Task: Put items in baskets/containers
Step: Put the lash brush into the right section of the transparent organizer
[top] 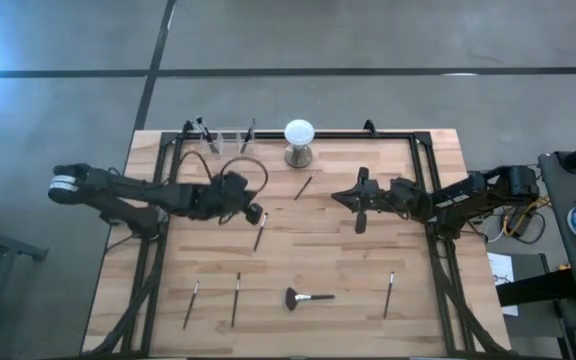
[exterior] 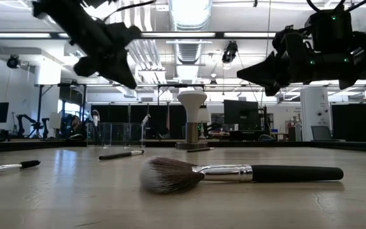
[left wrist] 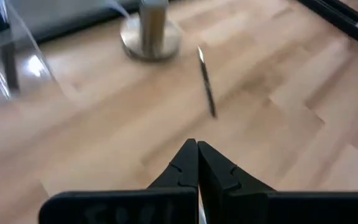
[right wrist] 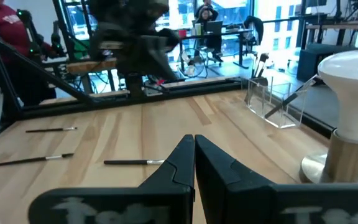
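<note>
Three clear cups [top: 223, 138] stand in a row at the far edge, left of the white globe; dark brushes lean in two of them [top: 205, 132]. Other slim brushes lie flat on the wood: one just under my left gripper [top: 259, 236], one by the globe's stand [top: 304, 186], three near the front edge [top: 236, 298]. The fan brush [top: 308, 297] [exterior: 234, 173] lies at the front. My left gripper [top: 255, 213] [left wrist: 197, 152] hangs shut and empty above the table. My right gripper [top: 340, 197] [right wrist: 194, 146] is also shut, raised right of the globe.
The white globe on its metal stand [top: 299, 142] [exterior: 191, 121] sits at the far edge between both grippers. A black frame rail [top: 388, 135] runs along the table's far and side edges. Bare wood [top: 318, 250] lies at the table's middle. People sit in the room beyond.
</note>
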### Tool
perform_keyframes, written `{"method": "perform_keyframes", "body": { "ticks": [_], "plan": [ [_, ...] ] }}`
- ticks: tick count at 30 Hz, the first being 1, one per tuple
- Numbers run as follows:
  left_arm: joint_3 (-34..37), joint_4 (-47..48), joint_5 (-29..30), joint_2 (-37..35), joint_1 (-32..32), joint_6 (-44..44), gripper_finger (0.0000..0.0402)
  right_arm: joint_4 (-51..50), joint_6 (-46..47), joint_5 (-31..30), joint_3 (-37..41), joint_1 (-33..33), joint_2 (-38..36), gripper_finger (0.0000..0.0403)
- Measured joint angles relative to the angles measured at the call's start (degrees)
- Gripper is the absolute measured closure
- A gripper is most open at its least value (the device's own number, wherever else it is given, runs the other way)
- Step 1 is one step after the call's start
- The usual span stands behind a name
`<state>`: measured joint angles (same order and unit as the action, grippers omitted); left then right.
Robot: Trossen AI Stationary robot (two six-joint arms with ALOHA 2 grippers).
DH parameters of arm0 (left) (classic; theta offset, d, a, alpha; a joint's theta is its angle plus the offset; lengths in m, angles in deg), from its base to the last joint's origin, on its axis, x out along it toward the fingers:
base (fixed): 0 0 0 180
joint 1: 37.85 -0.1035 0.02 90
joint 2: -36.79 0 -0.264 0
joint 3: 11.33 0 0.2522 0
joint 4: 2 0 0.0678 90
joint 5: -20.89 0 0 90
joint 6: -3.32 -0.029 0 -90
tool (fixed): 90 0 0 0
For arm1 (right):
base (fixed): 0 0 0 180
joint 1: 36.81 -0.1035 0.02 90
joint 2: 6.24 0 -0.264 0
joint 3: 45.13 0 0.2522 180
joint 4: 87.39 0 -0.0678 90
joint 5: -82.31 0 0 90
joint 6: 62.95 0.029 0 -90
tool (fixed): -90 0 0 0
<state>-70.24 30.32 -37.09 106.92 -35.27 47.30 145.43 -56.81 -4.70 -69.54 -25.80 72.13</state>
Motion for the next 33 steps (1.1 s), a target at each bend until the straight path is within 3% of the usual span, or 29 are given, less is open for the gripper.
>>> {"method": "perform_keyframes", "body": {
  "ticks": [5, 11, 17, 23, 33],
  "plan": [
    [-1.25, 4.27, 3.25, 1.09, 8.90, 13.81, 0.0401, -0.15, -2.34, -0.03, 0.36, 0.00, 0.00, 0.0394],
    [-9.06, 21.20, 2.68, 7.52, 16.69, 31.72, 0.0401, -0.22, -4.02, -0.09, 0.66, 0.00, 0.02, 0.0394],
    [-19.28, 32.76, -9.25, 17.47, 19.43, 43.45, 0.0401, -0.22, -5.79, -0.14, 0.65, 0.02, 0.02, 0.0394],
    [-24.55, 34.02, -20.74, 25.34, 22.09, 52.75, 0.0398, -0.24, -6.39, -0.13, 0.65, 0.00, 0.02, 0.0394],
    [-26.33, 33.42, -25.56, 32.11, 25.96, 67.20, 0.0333, -0.26, -6.57, -0.09, 0.62, 0.00, 0.09, 0.0394]
  ]
}}
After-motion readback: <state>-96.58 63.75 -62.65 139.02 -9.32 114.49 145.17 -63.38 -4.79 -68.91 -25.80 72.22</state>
